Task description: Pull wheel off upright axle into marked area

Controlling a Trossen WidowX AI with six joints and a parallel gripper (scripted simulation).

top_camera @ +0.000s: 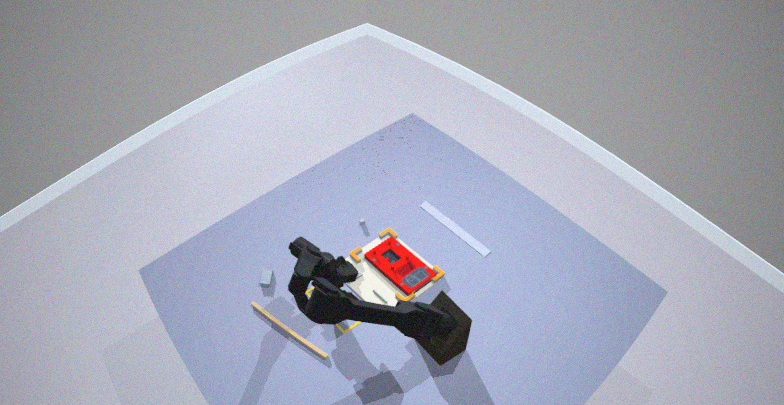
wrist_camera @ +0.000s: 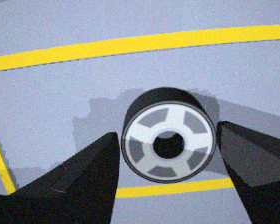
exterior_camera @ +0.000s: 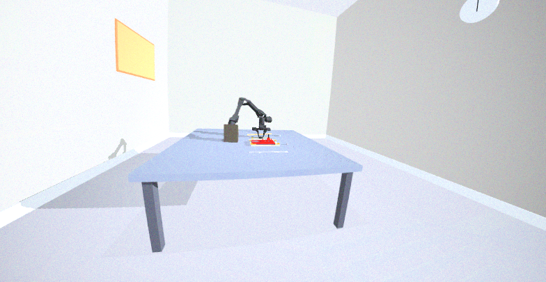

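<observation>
Wrist view shows the wheel (wrist_camera: 167, 143) lying flat on the table inside the yellow marked area (wrist_camera: 144, 43), between the gripper (wrist_camera: 168, 163) fingers, which stand about a wheel's width apart and seem just off its rim. Releasing is underway; next, widen fully and lift straight up.

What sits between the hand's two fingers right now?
Only the wheel, framed by the yellow marked area lines; the wrist view shows it.
</observation>
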